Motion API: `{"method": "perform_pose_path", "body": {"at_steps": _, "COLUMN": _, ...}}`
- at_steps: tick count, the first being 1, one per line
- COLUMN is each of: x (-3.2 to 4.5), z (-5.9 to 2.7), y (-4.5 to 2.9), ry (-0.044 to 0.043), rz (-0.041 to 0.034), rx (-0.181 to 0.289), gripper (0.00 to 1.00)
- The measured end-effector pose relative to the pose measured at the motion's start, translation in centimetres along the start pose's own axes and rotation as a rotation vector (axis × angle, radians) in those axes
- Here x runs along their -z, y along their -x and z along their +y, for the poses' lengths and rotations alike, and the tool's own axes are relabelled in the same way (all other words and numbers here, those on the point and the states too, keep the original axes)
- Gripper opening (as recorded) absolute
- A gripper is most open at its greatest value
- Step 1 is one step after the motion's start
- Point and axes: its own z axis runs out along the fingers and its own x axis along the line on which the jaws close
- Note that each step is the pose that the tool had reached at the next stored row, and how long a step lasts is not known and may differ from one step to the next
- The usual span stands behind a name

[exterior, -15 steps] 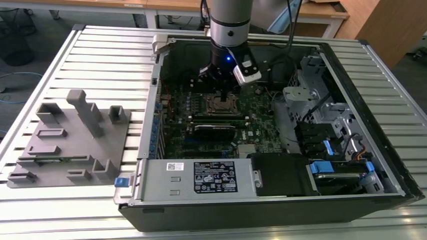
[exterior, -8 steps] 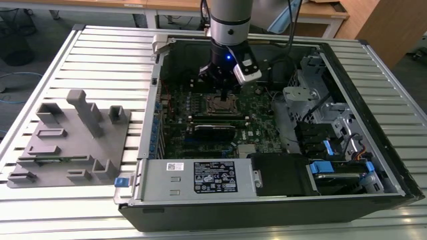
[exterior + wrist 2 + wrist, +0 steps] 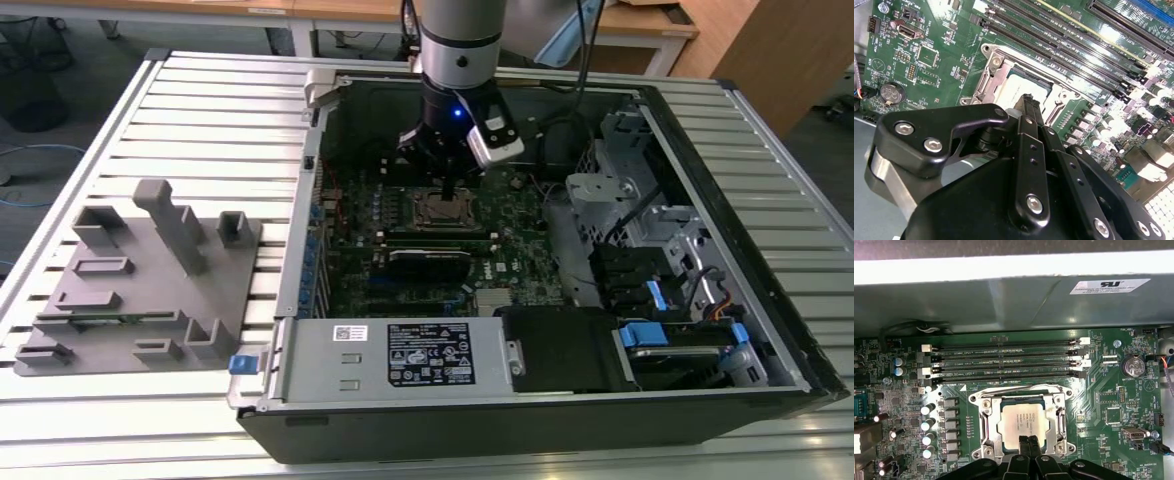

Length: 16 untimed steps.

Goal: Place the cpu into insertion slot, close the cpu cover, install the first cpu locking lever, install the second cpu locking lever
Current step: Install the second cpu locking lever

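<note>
Gripper (image 3: 1029, 442) narrow (fingertips together) over cpu (image 3: 1024, 421), cpu cover (image 3: 988, 424) down, memory slots (image 3: 1004, 360) beside.

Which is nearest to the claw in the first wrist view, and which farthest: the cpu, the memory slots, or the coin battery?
1. The cpu, sitting in its socket right at the tips of the claw.
2. The memory slots, a row beyond the socket.
3. The coin battery, off toward the board's corner.
</note>
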Motion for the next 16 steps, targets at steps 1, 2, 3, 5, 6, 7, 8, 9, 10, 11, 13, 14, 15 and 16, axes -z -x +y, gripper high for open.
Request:
{"method": "perform_pose_path", "body": {"at_steps": 1, "x": 0.00, "z": 0.00, "y": 0.00, "ry": 0.0000, "rz": 0.0000, "rx": 0.000, "gripper": 0.11}}
{"method": "perform_pose_path", "body": {"at_steps": 2, "x": 0.00, "z": 0.00, "y": 0.00, "ry": 0.0000, "rz": 0.0000, "rx": 0.000, "gripper": 0.11}}
{"method": "perform_pose_path", "body": {"at_steps": 3, "x": 0.01, "z": 0.00, "y": 0.00, "ry": -0.0001, "rz": 0.0000, "rx": 0.000, "gripper": 0.11}}
{"method": "perform_pose_path", "body": {"at_steps": 5, "x": 0.01, "z": 0.00, "y": 0.00, "ry": -0.0001, "rz": 0.0001, "rx": 0.000, "gripper": 0.11}}
{"method": "perform_pose_path", "body": {"at_steps": 6, "x": 0.03, "z": 0.00, "y": 0.00, "ry": -0.0002, "rz": 0.0001, "rx": 0.000, "gripper": 0.11}}
{"method": "perform_pose_path", "body": {"at_steps": 7, "x": 0.08, "z": -0.01, "y": 0.00, "ry": -0.0006, "rz": 0.0004, "rx": 0.000, "gripper": 0.11}}
{"method": "perform_pose_path", "body": {"at_steps": 8, "x": 0.14, "z": -0.01, "y": 0.00, "ry": -0.0004, "rz": 0.0002, "rx": 0.000, "gripper": 0.11}}
{"method": "perform_pose_path", "body": {"at_steps": 9, "x": 0.21, "z": 0.00, "y": 0.01, "ry": -0.0001, "rz": 0.0000, "rx": 0.000, "gripper": 0.11}}
{"method": "perform_pose_path", "body": {"at_steps": 10, "x": 0.30, "z": 0.00, "y": 0.02, "ry": -0.0001, "rz": 0.0003, "rx": 0.000, "gripper": 0.11}}
{"method": "perform_pose_path", "body": {"at_steps": 11, "x": 0.40, "z": 0.00, "y": 0.02, "ry": -0.0001, "rz": 0.0004, "rx": 0.000, "gripper": 0.11}}
{"method": "perform_pose_path", "body": {"at_steps": 13, "x": 0.59, "z": 0.00, "y": 0.03, "ry": -0.0002, "rz": 0.0007, "rx": 0.000, "gripper": 0.11}}
{"method": "perform_pose_path", "body": {"at_steps": 14, "x": 0.67, "z": 0.00, "y": 0.04, "ry": -0.0002, "rz": 0.0009, "rx": 0.000, "gripper": 0.11}}
{"method": "perform_pose_path", "body": {"at_steps": 15, "x": 0.75, "z": 0.00, "y": 0.04, "ry": -0.0002, "rz": 0.0010, "rx": 0.000, "gripper": 0.11}}
{"method": "perform_pose_path", "body": {"at_steps": 16, "x": 0.83, "z": 0.00, "y": 0.05, "ry": -0.0002, "rz": 0.0011, "rx": 0.000, "gripper": 0.11}}
